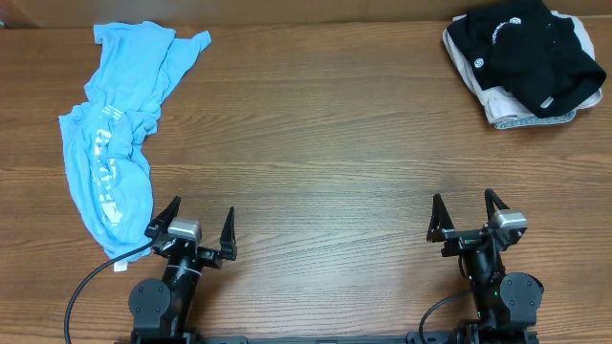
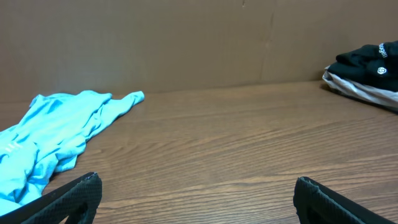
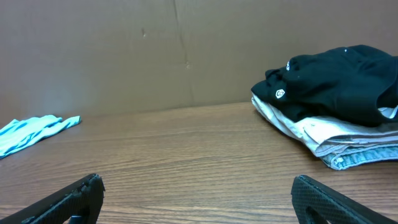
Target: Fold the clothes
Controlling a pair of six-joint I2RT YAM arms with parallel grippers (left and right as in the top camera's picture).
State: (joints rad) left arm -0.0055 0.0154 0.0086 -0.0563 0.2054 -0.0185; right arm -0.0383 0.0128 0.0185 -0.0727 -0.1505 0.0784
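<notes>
**1. Tabletop** [image 1: 325, 143]: brown wood grain, carrying every item below. A plain brown wall [image 2: 186, 43] stood at its far edge, ahead of both grippers.

**2. T-shirt** [image 1: 120, 143]: 1 light sky-blue, short-sleeved piece, unfolded and crumpled into a long strip. It lay ahead of and to the left of the left gripper. Its near end came just beside that gripper's left finger; contact could not be told. Its far end reached toward the wall, well apart from the right gripper. White print ran along its middle.

**3. Black garment** [image 1: 526, 48]: 1 piece with white round logos, loosely heaped. It sat far ahead of and to the right of the right gripper, resting on item 4.

**4. Pale folded garment** [image 1: 507, 110]: white to beige, under the black one, its edges showing on the side nearer the right gripper.

**5. Left gripper** [image 1: 202, 206]: 2 black fingers spread wide, nothing between them, well above the near edge of the tabletop.

**6. Right gripper** [image 1: 464, 196]: 2 black fingers spread wide, nothing between them, also at the near edge, well apart from the left gripper.

**7. Cable** [image 1: 91, 282]: 1 black lead curving out to the left behind the left gripper.
</notes>
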